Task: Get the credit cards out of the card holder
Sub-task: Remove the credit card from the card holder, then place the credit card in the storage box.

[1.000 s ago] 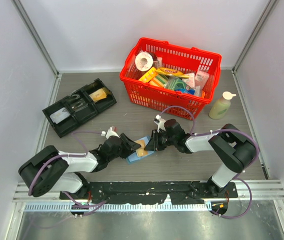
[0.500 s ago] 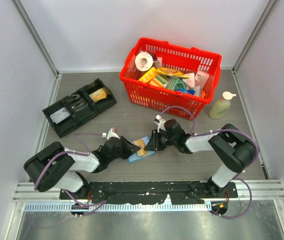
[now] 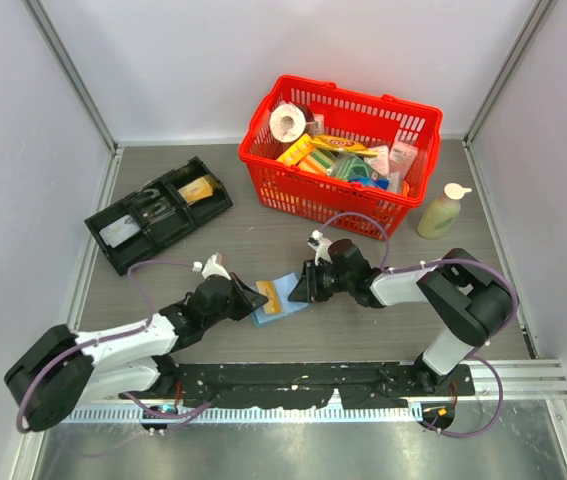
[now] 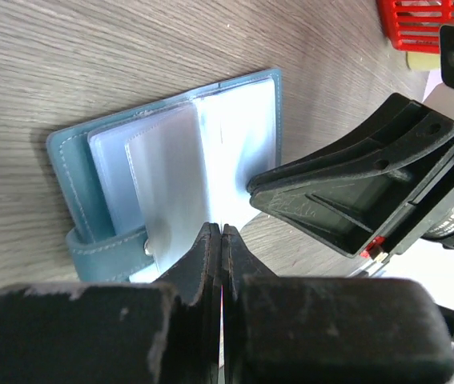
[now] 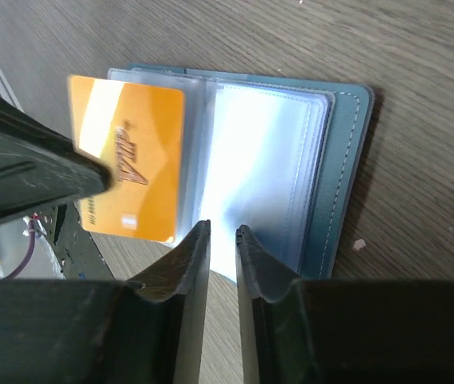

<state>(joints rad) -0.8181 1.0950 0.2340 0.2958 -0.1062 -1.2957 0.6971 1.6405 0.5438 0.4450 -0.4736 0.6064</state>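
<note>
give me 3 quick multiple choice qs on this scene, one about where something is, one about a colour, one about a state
1. Where does the black compartmented tray lie?
A) left of the red plastic basket
B) inside it
C) under the right arm

2. What colour is the thin flat card sticking out of the soft blue bifold card holder?
A) green
B) orange
C) black

3. How is the card holder?
A) snapped shut
B) lifted in the air
C) lying open

Answers:
1 A, the top view shows the tray near the left wall, with the basket to its right.
2 B, the right wrist view shows the card is orange.
3 C, its clear pockets face up on the table.
</note>
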